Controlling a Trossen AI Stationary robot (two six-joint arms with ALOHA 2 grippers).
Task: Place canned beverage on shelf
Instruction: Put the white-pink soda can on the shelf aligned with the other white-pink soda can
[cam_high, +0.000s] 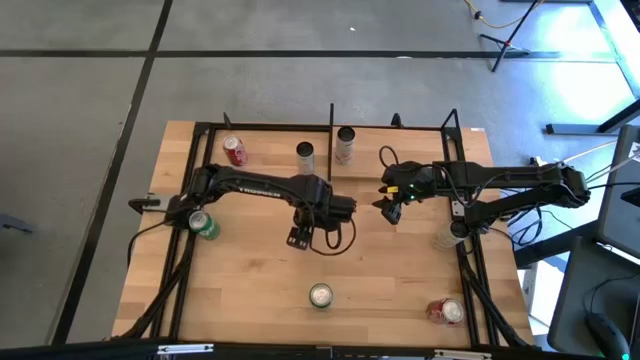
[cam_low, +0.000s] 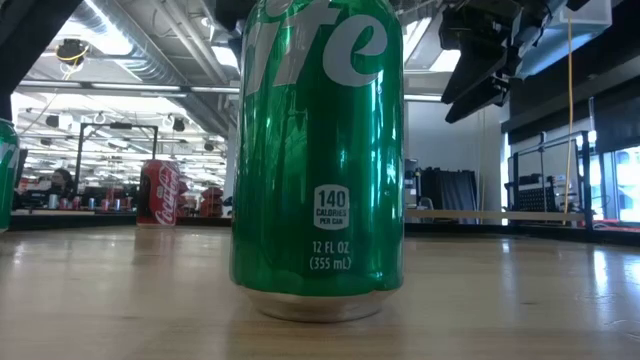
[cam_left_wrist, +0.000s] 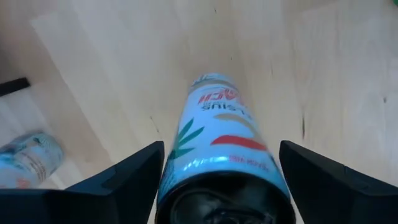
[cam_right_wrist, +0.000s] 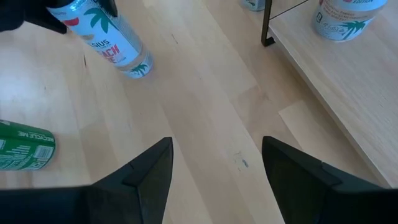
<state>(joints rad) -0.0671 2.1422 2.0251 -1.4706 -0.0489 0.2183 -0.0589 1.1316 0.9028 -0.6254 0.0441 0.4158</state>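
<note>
We have the slim white can (cam_left_wrist: 221, 155) clamped in the left pincer (cam_high: 300, 236), which hangs above the middle of the worktop (cam_high: 400, 300); in the left wrist view the two fingers (cam_left_wrist: 130, 177) press the can's upper end from either side, and its printed body points down toward the wood, its base on the surface. The right wrist view shows the same can standing upright on the worktop, with a green can (cam_right_wrist: 25, 146) beside it. The right pincer (cam_high: 388, 208) hovers near the centre with its fingers part open and nothing between them. The shelf (cam_right_wrist: 336, 81) sits along the far edge of the worktop, already carrying a white can (cam_right_wrist: 342, 18). We judge the held can to be a thin-walled metal cylinder: rigid enough if full, easy to dent if squeezed hard, and smooth, so it may slip or swing in a two-point grip near its top. A hold across the mid-body would likely be steadier. We cannot tell whether it is full. Because it is tall and narrow, we expect it to topple easily unless set down upright and released gently on the board.
</note>
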